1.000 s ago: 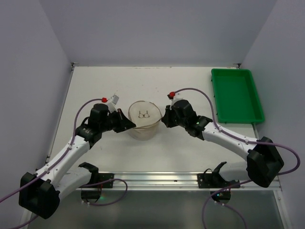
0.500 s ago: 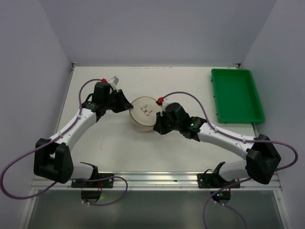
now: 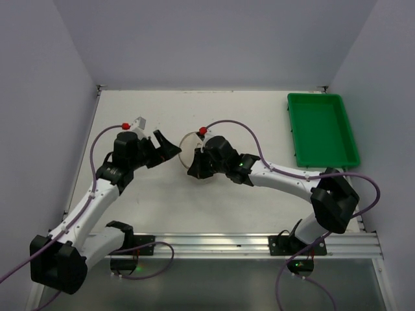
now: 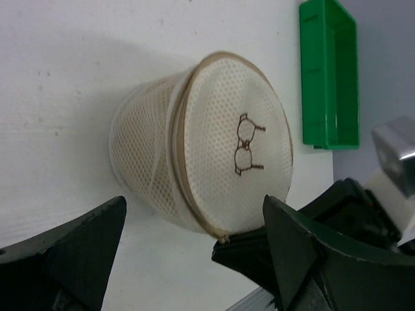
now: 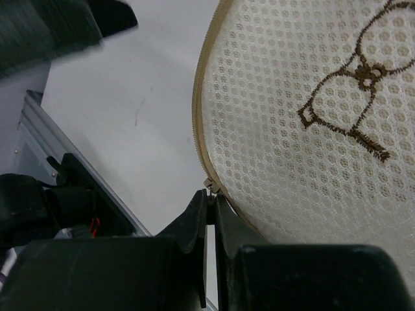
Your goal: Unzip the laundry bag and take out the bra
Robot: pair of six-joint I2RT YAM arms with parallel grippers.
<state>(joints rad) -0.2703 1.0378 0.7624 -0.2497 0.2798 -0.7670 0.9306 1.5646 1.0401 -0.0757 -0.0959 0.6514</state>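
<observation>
The cream mesh laundry bag (image 4: pixel 201 142) stands upright on the table, its bra-symbol face on top. In the top view only part of the laundry bag (image 3: pixel 188 151) shows between the two arms. My right gripper (image 5: pixel 211 206) is shut on the small metal zipper pull (image 5: pixel 209 184) at the bag's tan rim; the right gripper (image 3: pixel 193 170) is at the bag's near side. My left gripper (image 3: pixel 167 144) stands open just left of the bag, apart from it, and in its wrist view the left gripper (image 4: pixel 194 201) frames the bag. The bra is hidden.
A green plastic tray (image 3: pixel 322 129) sits at the table's far right, also seen as the green tray (image 4: pixel 327 71) in the left wrist view. A metal rail (image 3: pixel 214 243) runs along the near edge. Grey walls enclose the table on three sides.
My left gripper has opened, let go of the bag and drawn back to the left. The right gripper has moved left along the rim with the zipper pull, and the bag still stands upright.
</observation>
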